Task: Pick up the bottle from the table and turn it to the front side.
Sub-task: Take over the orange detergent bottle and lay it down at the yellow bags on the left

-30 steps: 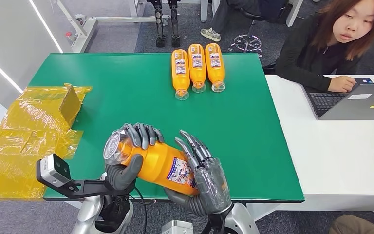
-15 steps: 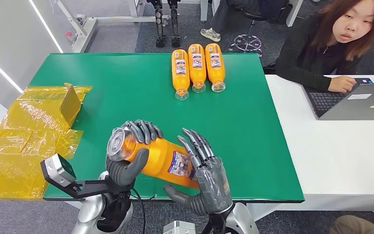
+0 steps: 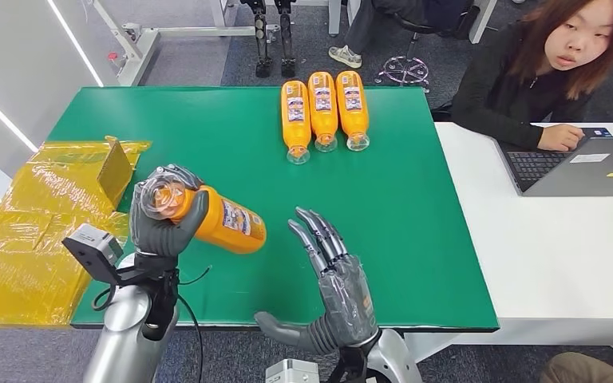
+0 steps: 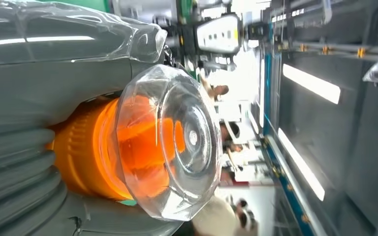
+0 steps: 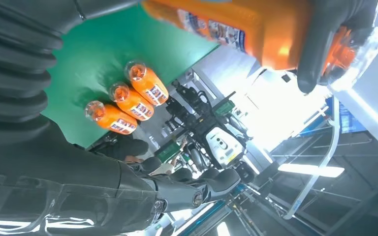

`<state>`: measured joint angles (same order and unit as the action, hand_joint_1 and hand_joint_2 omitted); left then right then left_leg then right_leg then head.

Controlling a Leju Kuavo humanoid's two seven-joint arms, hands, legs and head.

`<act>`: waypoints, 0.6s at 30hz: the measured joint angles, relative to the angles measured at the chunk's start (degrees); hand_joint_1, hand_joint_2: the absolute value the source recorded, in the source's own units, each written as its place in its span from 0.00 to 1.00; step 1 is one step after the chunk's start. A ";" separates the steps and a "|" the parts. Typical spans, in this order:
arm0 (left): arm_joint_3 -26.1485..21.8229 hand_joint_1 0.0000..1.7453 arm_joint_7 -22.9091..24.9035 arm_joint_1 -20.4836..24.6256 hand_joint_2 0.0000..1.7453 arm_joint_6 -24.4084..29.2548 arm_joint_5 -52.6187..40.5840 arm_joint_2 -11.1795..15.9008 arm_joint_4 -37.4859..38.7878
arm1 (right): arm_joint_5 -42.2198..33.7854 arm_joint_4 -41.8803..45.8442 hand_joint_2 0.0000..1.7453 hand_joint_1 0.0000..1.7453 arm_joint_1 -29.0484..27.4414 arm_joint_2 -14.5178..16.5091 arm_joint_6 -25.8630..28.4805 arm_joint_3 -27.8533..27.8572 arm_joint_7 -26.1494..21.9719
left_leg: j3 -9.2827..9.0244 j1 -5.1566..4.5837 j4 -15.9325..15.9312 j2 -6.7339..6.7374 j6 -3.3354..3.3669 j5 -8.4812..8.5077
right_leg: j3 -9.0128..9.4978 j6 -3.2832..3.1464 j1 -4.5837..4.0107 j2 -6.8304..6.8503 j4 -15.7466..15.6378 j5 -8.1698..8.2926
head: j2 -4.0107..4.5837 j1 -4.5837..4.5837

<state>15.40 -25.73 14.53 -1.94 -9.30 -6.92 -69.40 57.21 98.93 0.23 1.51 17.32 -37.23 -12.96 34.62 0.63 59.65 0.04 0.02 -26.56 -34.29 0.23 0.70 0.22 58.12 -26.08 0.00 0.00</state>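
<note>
Item: orange bottle [image 3: 222, 224], clear cap, printed label facing upward.
Location: lifted clear of the green table [image 3: 415, 239], lying tilted in the air at its near left.
Left hand [image 3: 160, 217]: grips the cap end.
Right hand [image 3: 337, 287]: released, fingers spread, well apart from the bottle.
Progress: pick-up done; label appears turned into view, setting down judged left to do.

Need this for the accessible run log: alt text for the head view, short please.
The robot's left hand holds an orange bottle tilted above a green table, while its right hand is open beside it. Three more orange bottles lie side by side at the far edge; a person sits at a laptop.
</note>
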 joint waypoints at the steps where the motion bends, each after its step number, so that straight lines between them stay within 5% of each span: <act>1: -0.74 0.94 0.00 0.21 1.00 0.94 -1.12 0.23 0.33 | -0.28 -0.17 0.00 0.00 0.07 0.00 0.12 -0.06 -0.20 | 0.00 0.00 0.00 0.00 0.00 0.00 | 0.00 0.00 0.00 0.00 0.00 0.00 | 0.00 0.00; 9: -4.88 0.93 0.54 2.18 1.00 13.28 -16.32 3.37 3.32 | -2.27 -1.61 0.00 0.00 0.31 -0.22 1.11 -0.68 -2.03 | -0.01 0.01 0.00 0.01 -0.01 0.01 | -0.01 0.00 0.00 -0.01 0.00 0.00 | 0.01 0.01; 12: -5.05 0.93 0.63 2.29 1.00 14.08 -17.52 3.58 3.52 | -2.46 -1.74 0.00 0.00 0.30 -0.27 1.27 -0.72 -2.18 | -0.01 0.01 0.00 0.01 -0.01 0.01 | -0.02 0.00 0.00 -0.01 0.00 0.00 | 0.01 0.02; 18: -5.87 0.95 8.27 5.23 1.00 29.75 -45.29 9.56 10.48 | -4.81 -4.42 0.00 0.00 0.33 -1.28 4.29 -1.62 -4.12 | -0.01 0.01 -0.02 0.03 -0.02 0.01 | -0.03 0.00 0.00 -0.08 0.02 0.00 | 0.01 0.00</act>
<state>9.53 -17.45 19.76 27.82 -54.60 2.63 -58.92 52.40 94.52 0.56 0.22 21.61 -38.85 -17.07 34.61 0.64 59.64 0.07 0.00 -26.55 -34.32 0.22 0.69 0.14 58.14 -26.08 0.01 0.00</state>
